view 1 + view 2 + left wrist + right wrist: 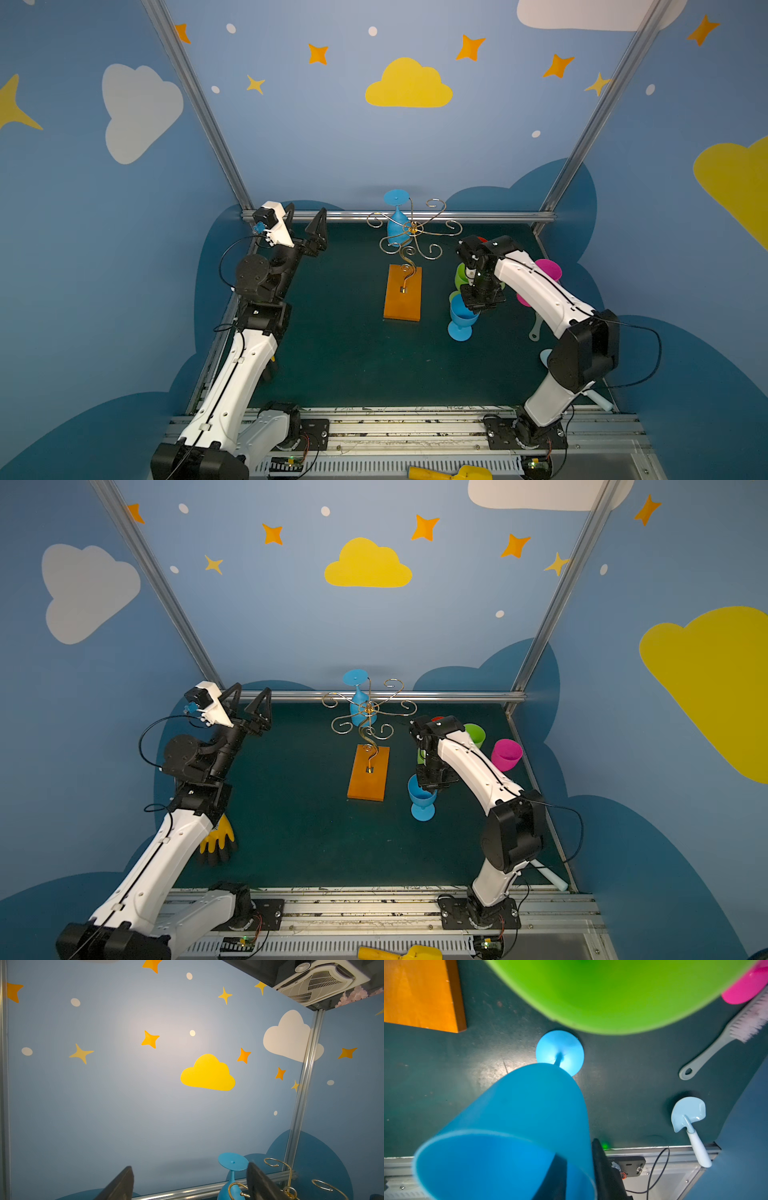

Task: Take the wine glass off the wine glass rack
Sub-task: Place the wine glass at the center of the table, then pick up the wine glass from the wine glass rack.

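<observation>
The gold wire wine glass rack (411, 232) (368, 712) stands on its orange wooden base (402, 293) (419, 993) mid-table. One blue wine glass (397, 226) (232, 1161) hangs upside down from a back arm. A second blue wine glass (461, 320) (519, 1115) stands upright on the mat, right of the base. My right gripper (576, 1148) points down over it, one finger inside the bowl and one outside. The jaws are slightly apart, open around the rim. My left gripper (306, 210) (189, 1165) is raised at the back left, open and empty, short of the hanging glass.
Green glasses (462, 274) (612, 991) and a pink one (548, 270) stand close behind the right arm. A grey brush (726, 1043) and a pale blue scoop (689, 1113) lie near the right edge. A yellow glove (218, 839) lies by the left arm.
</observation>
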`<control>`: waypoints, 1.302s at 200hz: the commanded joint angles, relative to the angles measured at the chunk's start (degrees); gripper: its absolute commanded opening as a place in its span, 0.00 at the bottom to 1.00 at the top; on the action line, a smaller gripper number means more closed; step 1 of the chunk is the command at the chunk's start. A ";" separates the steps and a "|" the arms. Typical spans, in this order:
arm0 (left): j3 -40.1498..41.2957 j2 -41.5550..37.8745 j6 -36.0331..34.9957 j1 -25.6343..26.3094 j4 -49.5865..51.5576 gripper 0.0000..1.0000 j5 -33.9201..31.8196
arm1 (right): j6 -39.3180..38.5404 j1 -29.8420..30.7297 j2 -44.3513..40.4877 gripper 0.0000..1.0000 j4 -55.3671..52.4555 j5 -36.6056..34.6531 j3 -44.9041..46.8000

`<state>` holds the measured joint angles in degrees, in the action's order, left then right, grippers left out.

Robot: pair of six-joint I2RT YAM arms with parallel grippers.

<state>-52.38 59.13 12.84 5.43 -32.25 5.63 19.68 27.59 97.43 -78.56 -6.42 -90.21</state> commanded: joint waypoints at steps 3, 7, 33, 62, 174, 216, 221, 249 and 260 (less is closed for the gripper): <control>-2.52 -0.95 -0.42 -0.39 2.83 0.83 -1.61 | 0.09 -0.24 -3.86 0.31 0.62 1.86 -2.14; -2.65 -0.86 -0.36 -0.42 3.39 0.83 -1.65 | 0.03 -0.35 -4.36 0.33 0.70 1.99 -2.16; -4.04 -0.51 0.50 -0.50 5.89 0.83 -2.25 | -0.31 -1.01 -8.08 0.41 1.02 2.72 -2.16; -7.23 0.43 2.61 -0.89 11.20 0.83 -1.04 | -1.10 -3.03 -14.32 0.51 2.88 4.65 -0.31; -35.88 26.48 22.40 -7.16 33.84 0.71 35.25 | -8.05 -11.17 -44.62 0.80 36.09 14.20 18.09; -50.47 40.87 20.67 -3.99 43.30 0.68 40.63 | -9.84 -11.16 -44.12 0.80 38.25 16.26 17.71; -52.06 42.36 20.47 -3.49 44.25 0.68 40.71 | -10.04 -11.23 -44.16 0.80 38.54 16.62 17.77; -61.19 50.69 20.08 -1.11 48.58 0.67 41.87 | -10.63 -11.18 -44.77 0.80 39.54 17.86 18.45; -64.56 53.60 20.34 -0.19 49.59 0.67 42.26 | -10.89 -11.18 -44.97 0.80 39.54 17.84 18.60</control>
<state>-110.32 108.73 33.82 3.51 11.86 44.69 10.17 16.56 53.43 -41.19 9.82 -71.79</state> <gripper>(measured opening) 0.670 0.797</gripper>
